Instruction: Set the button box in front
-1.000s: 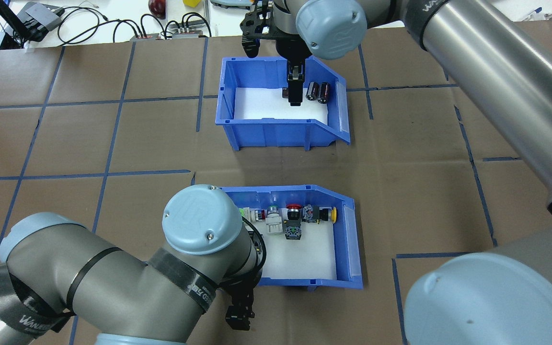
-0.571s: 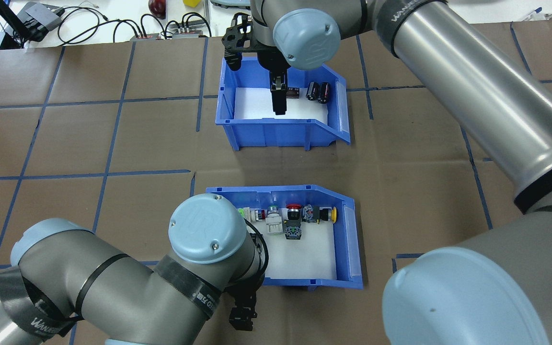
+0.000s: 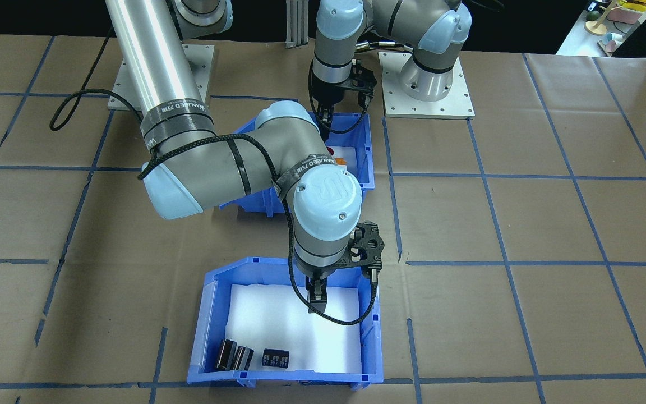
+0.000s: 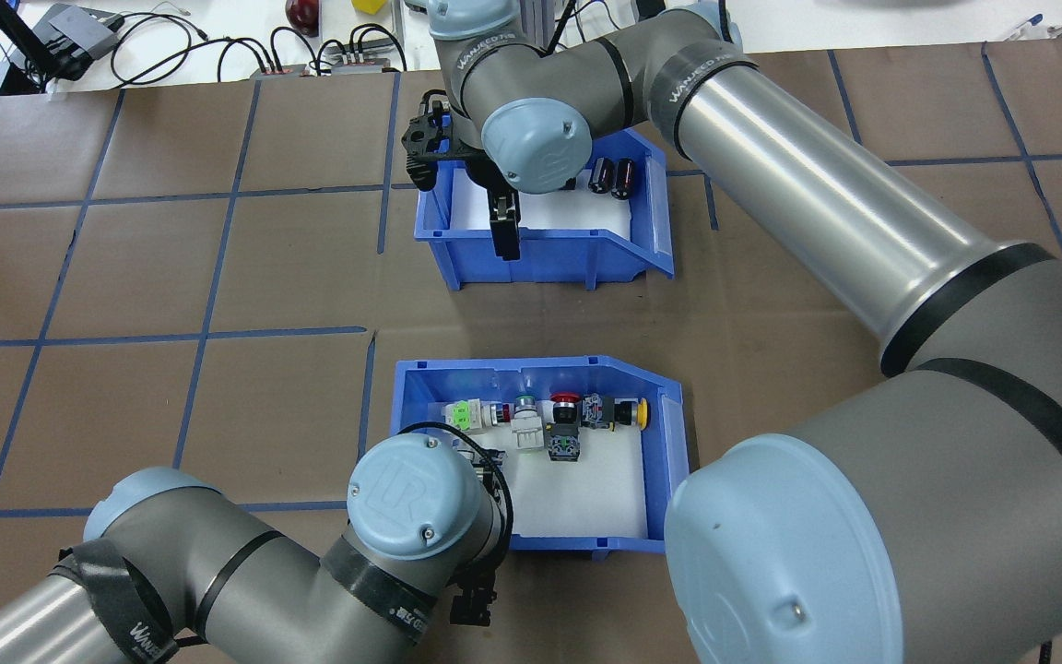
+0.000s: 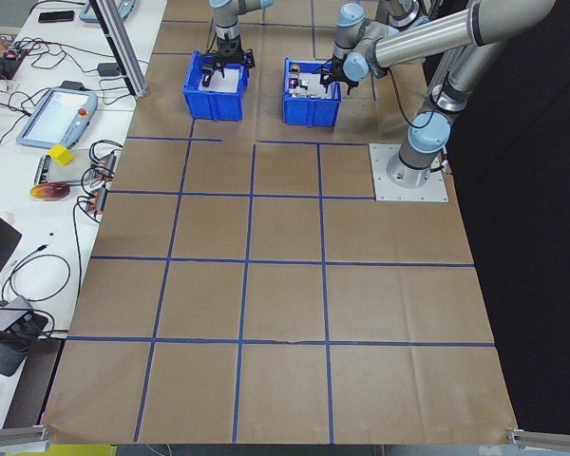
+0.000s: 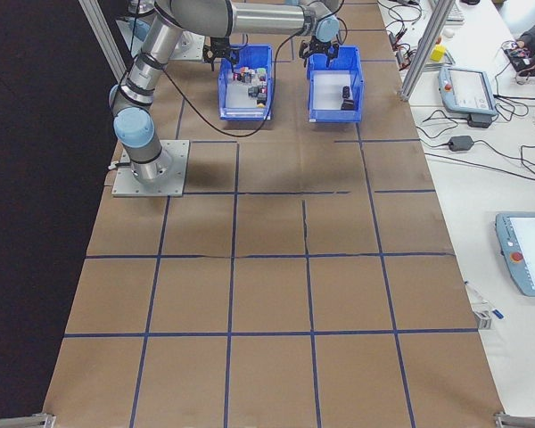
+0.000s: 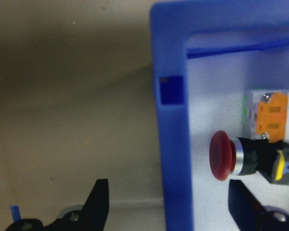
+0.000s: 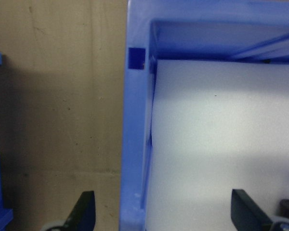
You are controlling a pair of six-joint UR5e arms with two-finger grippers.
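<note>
1. You had the button box (image 4: 660, 461) on the brown paper-covered table (image 4: 125, 277), on the robot's side of the other blue bin (image 4: 540, 254), with a strip of bare paper between the two.
2. Inside the button box, your switches lay in a row along the wall facing the other bin: a green part (image 4: 466, 412), a white one (image 4: 525, 430), the red mushroom button (image 4: 565, 400) and a yellow-capped one (image 4: 642, 412).
3. Your left gripper (image 7: 168, 202) stood over the button box's wall nearest the robot. Its fingers (image 7: 98, 199) were spread wide, one outside over the paper and one inside over the white liner, the blue wall between them; they held nothing.
4. In the left wrist view the red mushroom button lay just inside that wall, with an orange part (image 7: 272, 113) beside it.
5. Your right gripper (image 8: 164, 211) hung over the other bin's wall that faces the button box, fingers (image 8: 84, 211) wide apart, straddling that wall without gripping it.
6. Two dark cylinders (image 4: 611, 176) lay in the far corner of the other bin, away from the button box.
</note>
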